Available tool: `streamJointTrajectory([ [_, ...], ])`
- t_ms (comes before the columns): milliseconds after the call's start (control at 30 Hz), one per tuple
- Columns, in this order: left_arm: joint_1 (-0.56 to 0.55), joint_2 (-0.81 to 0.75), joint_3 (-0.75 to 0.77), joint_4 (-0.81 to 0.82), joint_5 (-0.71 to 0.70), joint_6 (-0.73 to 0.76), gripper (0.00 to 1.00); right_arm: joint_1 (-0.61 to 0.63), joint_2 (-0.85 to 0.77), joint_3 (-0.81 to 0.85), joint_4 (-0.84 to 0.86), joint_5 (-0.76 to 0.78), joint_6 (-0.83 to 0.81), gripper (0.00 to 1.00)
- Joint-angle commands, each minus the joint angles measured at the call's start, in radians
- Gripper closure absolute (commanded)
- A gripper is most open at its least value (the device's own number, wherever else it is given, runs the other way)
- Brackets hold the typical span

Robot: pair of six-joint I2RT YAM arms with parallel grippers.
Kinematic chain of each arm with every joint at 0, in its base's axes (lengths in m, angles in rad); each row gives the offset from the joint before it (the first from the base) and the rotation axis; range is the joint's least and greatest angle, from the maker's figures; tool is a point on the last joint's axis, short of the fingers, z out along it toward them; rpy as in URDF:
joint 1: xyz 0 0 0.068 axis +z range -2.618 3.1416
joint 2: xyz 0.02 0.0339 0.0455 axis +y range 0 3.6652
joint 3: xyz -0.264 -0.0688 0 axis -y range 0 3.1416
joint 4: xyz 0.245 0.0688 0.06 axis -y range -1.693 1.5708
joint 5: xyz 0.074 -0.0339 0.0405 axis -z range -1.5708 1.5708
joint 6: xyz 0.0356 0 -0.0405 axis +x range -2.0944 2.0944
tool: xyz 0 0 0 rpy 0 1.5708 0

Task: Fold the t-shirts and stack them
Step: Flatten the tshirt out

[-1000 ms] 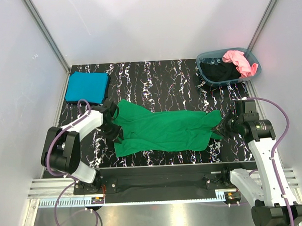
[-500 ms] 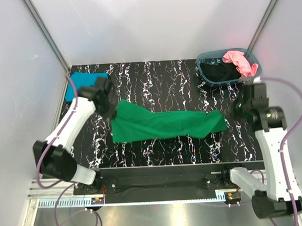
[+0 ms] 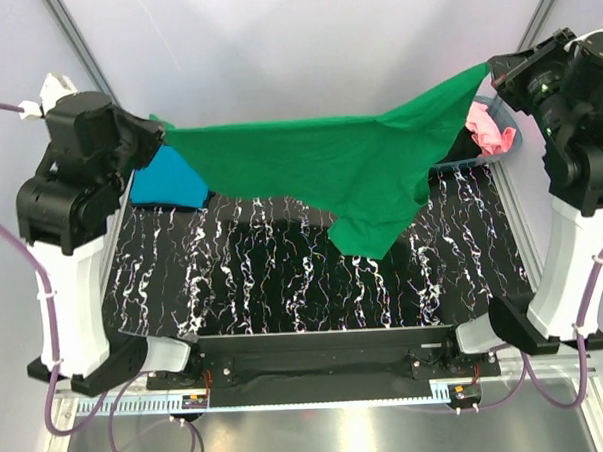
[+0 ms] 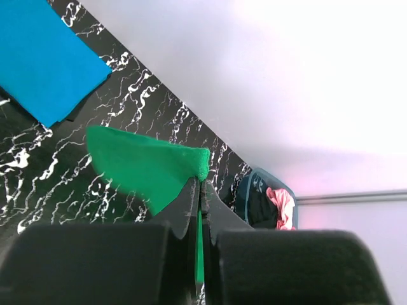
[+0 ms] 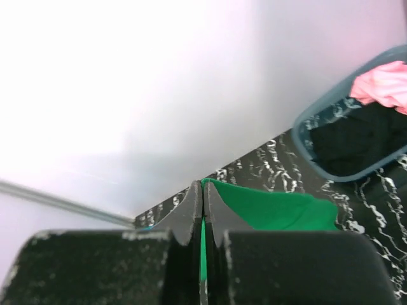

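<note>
1 blue shirt (image 3: 169, 182) folded, green shirt (image 3: 319, 160) hangs unfolded between left claw (image 4: 201, 181) and right claw (image 5: 203, 184), both clamped on it; 2 more wait in basket (image 5: 303, 133).

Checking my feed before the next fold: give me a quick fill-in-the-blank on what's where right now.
1. The left gripper and right gripper are both shut on the ____ t-shirt, stretched between them above the table.
2. The folded teal t-shirt lies at the table's far ____ corner.
3. The basket holds a black t-shirt and a ____ one.
Missing: green; left; pink.
</note>
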Motion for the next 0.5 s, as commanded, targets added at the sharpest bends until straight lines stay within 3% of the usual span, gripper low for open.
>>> streamJointTrajectory([
  [0, 0.005, -0.069, -0.048, 0.036, 0.018, 0.059, 1.0, 0.003, -0.076, -0.028, 0.078, -0.106, -0.004, 1.0],
  [167, 0.004, -0.225, -0.163, 0.022, 0.093, 0.024, 1.0, 0.005, -0.319, -0.255, 0.108, -0.191, -0.04, 1.0],
  [300, 0.004, -0.38, -0.209, -0.005, 0.197, 0.001, 1.0, 0.005, -0.529, -0.279, -0.059, -0.123, -0.03, 1.0],
  [367, 0.004, -0.469, -0.316, 0.103, 0.36, -0.048, 1.0, 0.003, -0.597, -0.243, -0.116, -0.092, -0.004, 1.0],
  [467, 0.005, -0.635, -0.51, 0.257, 0.488, -0.214, 1.0, 0.002, -0.714, -0.19, -0.125, -0.063, 0.077, 1.0],
])
